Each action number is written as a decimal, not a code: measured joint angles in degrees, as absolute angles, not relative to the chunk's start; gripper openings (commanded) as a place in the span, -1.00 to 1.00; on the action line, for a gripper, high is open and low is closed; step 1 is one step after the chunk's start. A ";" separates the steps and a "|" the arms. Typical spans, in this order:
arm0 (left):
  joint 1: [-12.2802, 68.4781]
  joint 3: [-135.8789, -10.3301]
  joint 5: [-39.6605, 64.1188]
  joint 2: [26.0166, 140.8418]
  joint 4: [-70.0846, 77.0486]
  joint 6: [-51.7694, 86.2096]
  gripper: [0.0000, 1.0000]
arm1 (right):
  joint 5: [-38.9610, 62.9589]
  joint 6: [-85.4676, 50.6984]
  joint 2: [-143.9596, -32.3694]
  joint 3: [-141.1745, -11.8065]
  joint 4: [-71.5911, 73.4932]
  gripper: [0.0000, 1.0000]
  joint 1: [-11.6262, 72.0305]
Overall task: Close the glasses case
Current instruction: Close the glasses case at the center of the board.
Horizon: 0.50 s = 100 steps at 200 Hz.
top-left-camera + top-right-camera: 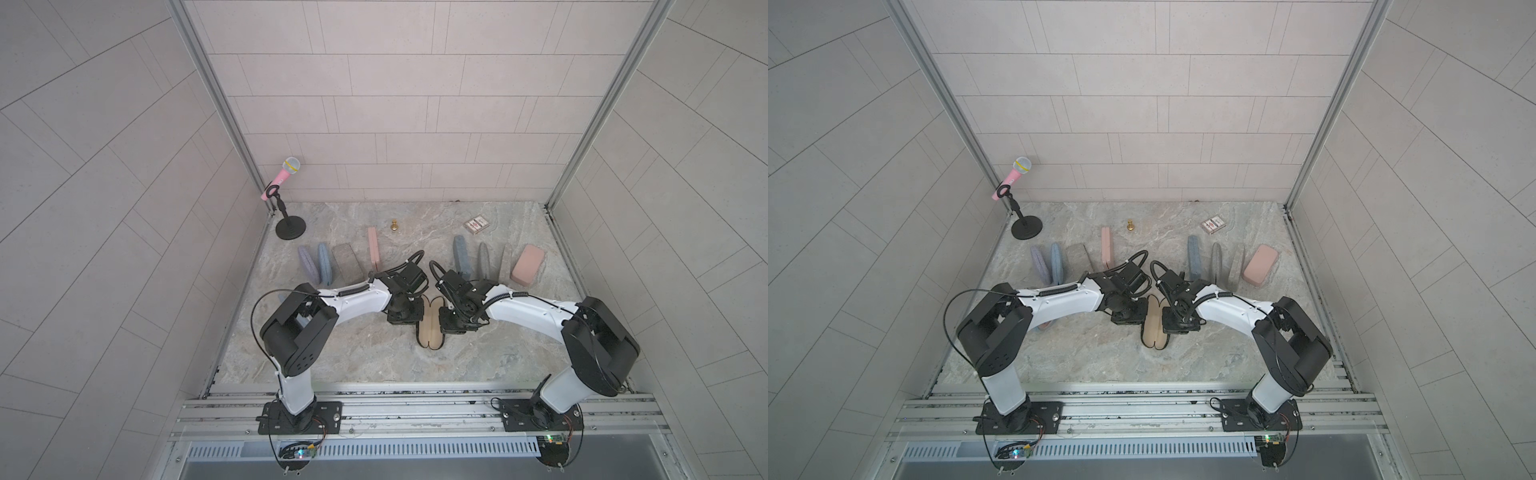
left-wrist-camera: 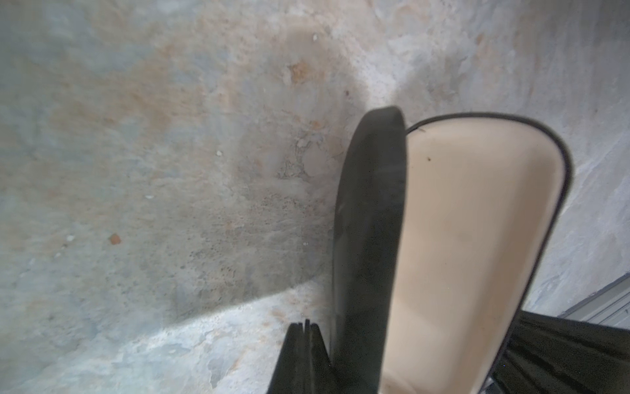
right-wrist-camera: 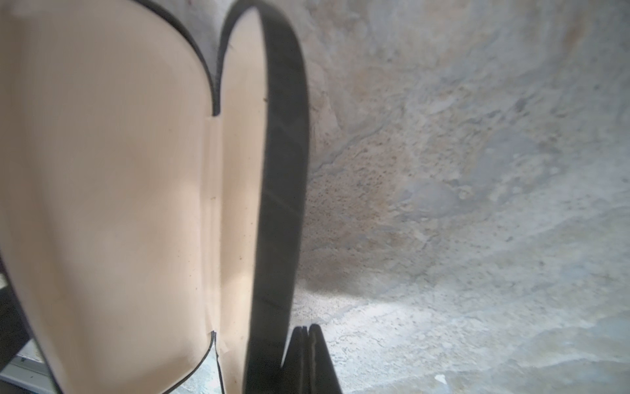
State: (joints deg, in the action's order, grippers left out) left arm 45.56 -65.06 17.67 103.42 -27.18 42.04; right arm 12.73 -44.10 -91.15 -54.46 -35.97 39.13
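**Item 1, glasses case** [image 1: 432, 330] [image 1: 1154, 330]: black shell, beige lining. It lies open on the table [image 1: 353, 357], just toward 6 o'clock from the table's centre, with its long axis running 12 to 6. Both halves show their lining in both top views. The left wrist view shows one half's lining and black outer wall [image 2: 460, 238]. The right wrist view shows both halves and the hinge fold [image 3: 119, 204].

**Item 2, left gripper** [image 1: 409, 318] [image 2: 304, 327]: it sits on the case's 9 o'clock side. The fingers are pressed together with nothing between them, just beside the black outer wall. Whether they touch it cannot be told.

**Item 3, right gripper** [image 1: 451, 322] [image 3: 305, 332]: it sits on the case's 3 o'clock side. The fingers are likewise pressed together and hold nothing, close against the outer wall.

**Item 4, pink microphone** [image 1: 286, 170]: it is mounted on a black stand [image 1: 291, 227] in the 10 o'clock corner.

**Item 5, gold piece** [image 1: 393, 225]: small and upright, at 12 o'clock.

**Item 6, card box** [image 1: 476, 224]: it lies flat at 1 o'clock.

**Item 7, row of closed cases at 10 to 11 o'clock:**
- purple case [image 1: 307, 264]
- blue case [image 1: 325, 264]
- grey case [image 1: 347, 262]
- pink case [image 1: 373, 247], standing on edge

**Item 8, row of closed cases at 1 to 2 o'clock:**
- blue-grey case [image 1: 461, 255]
- grey pair [image 1: 483, 259]
- salmon case [image 1: 528, 265], lying flat
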 measured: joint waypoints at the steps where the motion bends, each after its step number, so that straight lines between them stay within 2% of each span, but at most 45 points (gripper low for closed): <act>1: 45.58 -65.08 17.65 103.44 -27.20 42.04 -1.00 | 12.71 -44.07 -91.20 -54.52 -36.03 -1.00 39.13; 100: 47.44 -67.16 17.10 104.18 -29.32 42.85 -1.00 | 13.23 -42.89 -92.23 -55.51 -37.58 -1.00 39.48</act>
